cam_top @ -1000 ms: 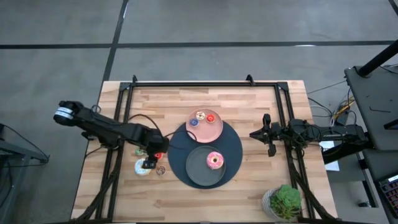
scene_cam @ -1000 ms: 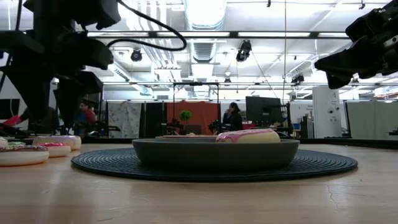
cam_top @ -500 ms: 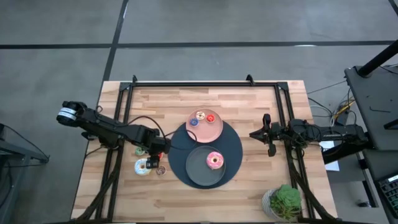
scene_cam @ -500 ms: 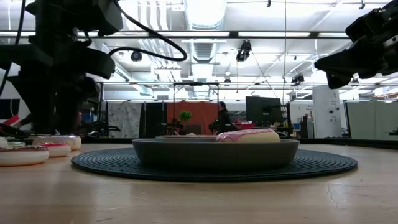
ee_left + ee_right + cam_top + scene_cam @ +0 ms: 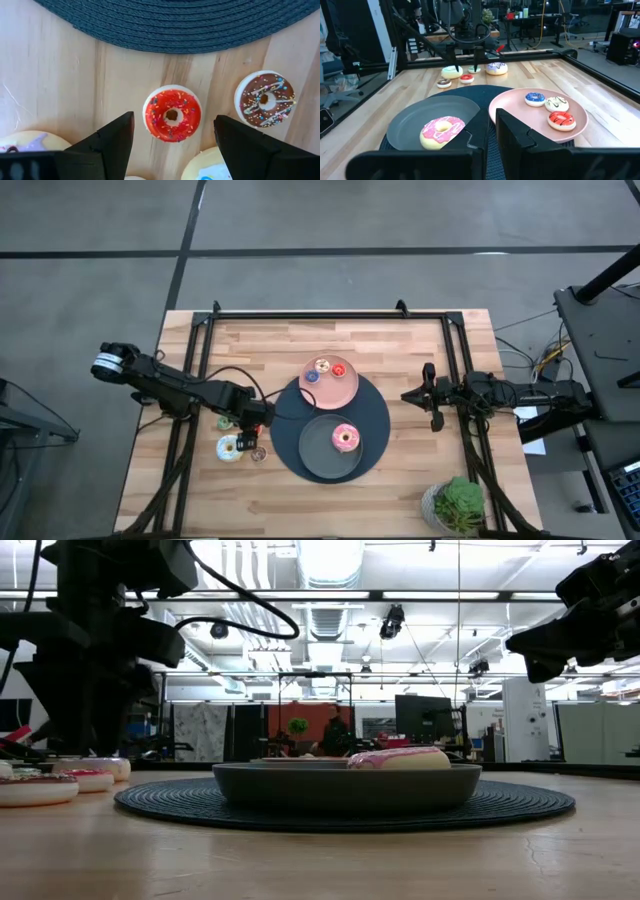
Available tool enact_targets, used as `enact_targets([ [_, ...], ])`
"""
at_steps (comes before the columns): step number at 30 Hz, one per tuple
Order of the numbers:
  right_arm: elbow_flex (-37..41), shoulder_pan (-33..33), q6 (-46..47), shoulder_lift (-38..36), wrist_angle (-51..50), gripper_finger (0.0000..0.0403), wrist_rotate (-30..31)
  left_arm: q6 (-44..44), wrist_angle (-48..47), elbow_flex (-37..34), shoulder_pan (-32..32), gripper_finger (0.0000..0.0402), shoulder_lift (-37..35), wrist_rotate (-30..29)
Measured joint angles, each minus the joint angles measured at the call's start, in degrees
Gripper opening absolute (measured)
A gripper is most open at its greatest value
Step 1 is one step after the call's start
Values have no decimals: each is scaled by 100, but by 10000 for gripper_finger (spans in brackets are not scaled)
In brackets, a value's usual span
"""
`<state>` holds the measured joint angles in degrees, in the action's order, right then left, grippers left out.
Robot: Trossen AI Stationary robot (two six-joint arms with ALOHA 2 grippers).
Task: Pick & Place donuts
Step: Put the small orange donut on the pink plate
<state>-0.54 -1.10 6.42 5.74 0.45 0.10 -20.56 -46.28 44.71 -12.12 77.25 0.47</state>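
My left gripper (image 5: 173, 131) is open and points down over a tiny red sprinkled donut (image 5: 172, 114), one finger on each side and neither touching it. The donut lies flat on the wood beside the dark mat. A tiny brown donut (image 5: 265, 99), a white one (image 5: 229, 448) and a green one (image 5: 223, 422) lie close by. In the high view the left gripper (image 5: 248, 438) covers the red donut. A pink donut (image 5: 442, 131) sits on the grey plate (image 5: 318, 458). Blue (image 5: 535, 98), white (image 5: 556, 104) and red (image 5: 562, 120) tiny donuts lie on the pink plate (image 5: 348, 390). My right gripper (image 5: 431, 396) waits shut at the table's right.
The round dark woven mat (image 5: 375, 420) carries both plates at the table's middle. A potted plant (image 5: 455, 502) stands at the near right corner. Black frame rails run along the table's left, right and far sides. Bare wood lies along the near edge.
My left gripper has moved a little toward the near edge and the mat, coming over the tiny red donut, which showed beside it in the high view a second ago. It has kept still for the last half second. No donut has moved.
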Motion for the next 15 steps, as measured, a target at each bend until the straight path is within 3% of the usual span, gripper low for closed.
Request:
enact_targets([
  [10,0,0,0,0,0,29,0,78,0,-2,0,246,0,-175],
  [15,-1,0,1,0,0,29,0,-56,0,-2,0,265,0,-207],
])
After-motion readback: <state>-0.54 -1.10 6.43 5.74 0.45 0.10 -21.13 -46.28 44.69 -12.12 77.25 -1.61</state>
